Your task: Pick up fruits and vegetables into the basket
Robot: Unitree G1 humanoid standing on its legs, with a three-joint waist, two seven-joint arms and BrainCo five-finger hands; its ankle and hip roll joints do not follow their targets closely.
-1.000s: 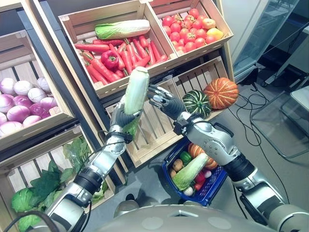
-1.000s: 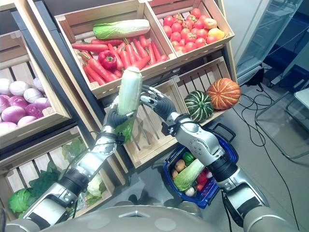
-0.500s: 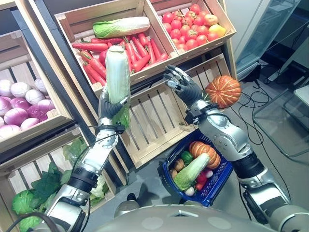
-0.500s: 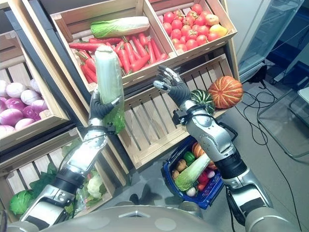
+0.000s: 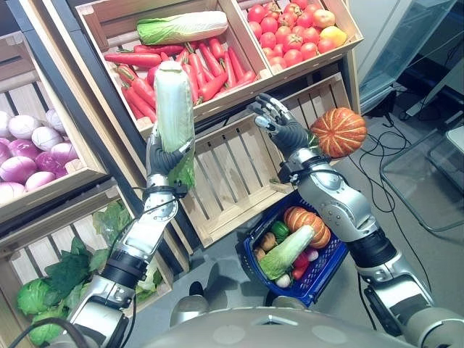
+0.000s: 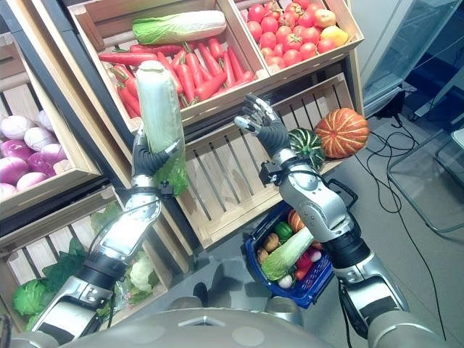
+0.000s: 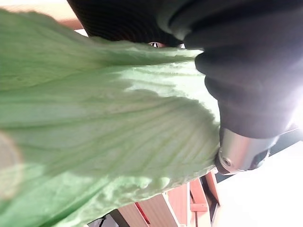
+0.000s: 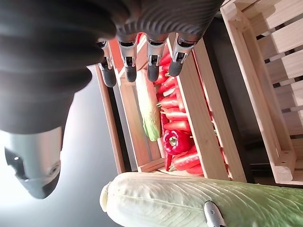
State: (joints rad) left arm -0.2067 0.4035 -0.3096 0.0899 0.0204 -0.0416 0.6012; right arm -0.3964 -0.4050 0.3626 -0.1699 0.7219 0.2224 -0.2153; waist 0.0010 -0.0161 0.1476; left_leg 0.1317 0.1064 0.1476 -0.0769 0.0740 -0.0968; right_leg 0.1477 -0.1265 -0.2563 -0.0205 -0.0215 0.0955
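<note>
The right hand [image 8: 61, 52] has its dark-tipped fingers [image 8: 152, 71] stretched out straight in a row, thumb [image 8: 35, 163] apart, holding nothing. Just past the fingertips stands a wooden crate [image 8: 199, 118] of red chili peppers, with a red bell pepper [image 8: 174, 141] among them and a leafy cabbage [image 8: 147, 109] lying along its wall. Nearer the hand, a long pale napa cabbage [image 8: 199, 201] stretches across, one silver fingertip [image 8: 213, 215] pressed on it.

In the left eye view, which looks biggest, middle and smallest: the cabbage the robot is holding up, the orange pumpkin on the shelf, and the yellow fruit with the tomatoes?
1. The cabbage in the left hand, though it is nearer the camera, which may flatter it.
2. The orange pumpkin.
3. The yellow fruit, clearly the smallest.
</note>
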